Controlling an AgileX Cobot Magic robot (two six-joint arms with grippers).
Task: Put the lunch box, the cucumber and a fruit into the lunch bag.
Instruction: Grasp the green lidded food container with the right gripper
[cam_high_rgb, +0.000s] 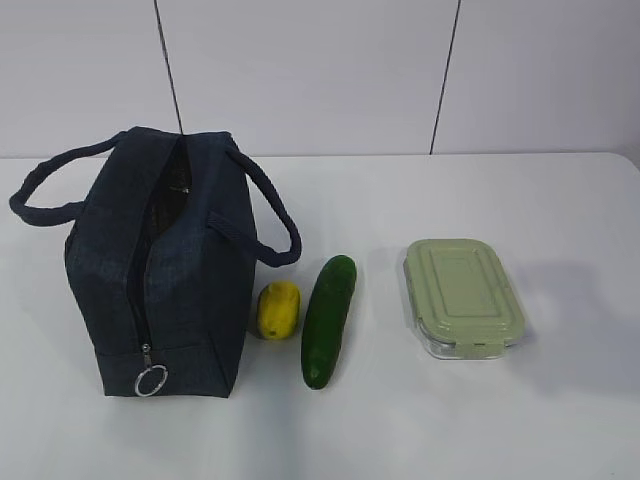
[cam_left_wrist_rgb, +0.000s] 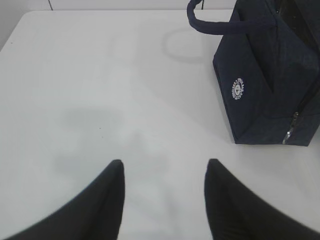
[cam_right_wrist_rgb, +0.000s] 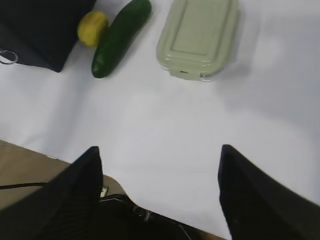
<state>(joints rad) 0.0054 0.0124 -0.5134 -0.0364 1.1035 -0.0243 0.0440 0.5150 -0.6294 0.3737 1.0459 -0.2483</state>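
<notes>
- Lunch bag (cam_high_rgb: 160, 270) stands upright at the left of the white table (cam_high_rgb: 500, 420), top zipper parted, silver ring pull (cam_high_rgb: 151, 380) hanging at its near end.
- Fruit (cam_high_rgb: 279, 308) lies just beside the bag's right side; whether they touch is hard to tell.
- Cucumber (cam_high_rgb: 329, 320) lies right of the fruit, lengthwise near to far.
- Lunch box (cam_high_rgb: 464, 297), lid on, sits well apart at right.
- Left gripper (cam_left_wrist_rgb: 164, 200): fingers spread, empty, over bare table left of the bag (a small white logo (cam_left_wrist_rgb: 238, 89) shows on the bag's side).
- Right gripper (cam_right_wrist_rgb: 160, 190): spread wide, empty, at the table's near edge.
</notes>
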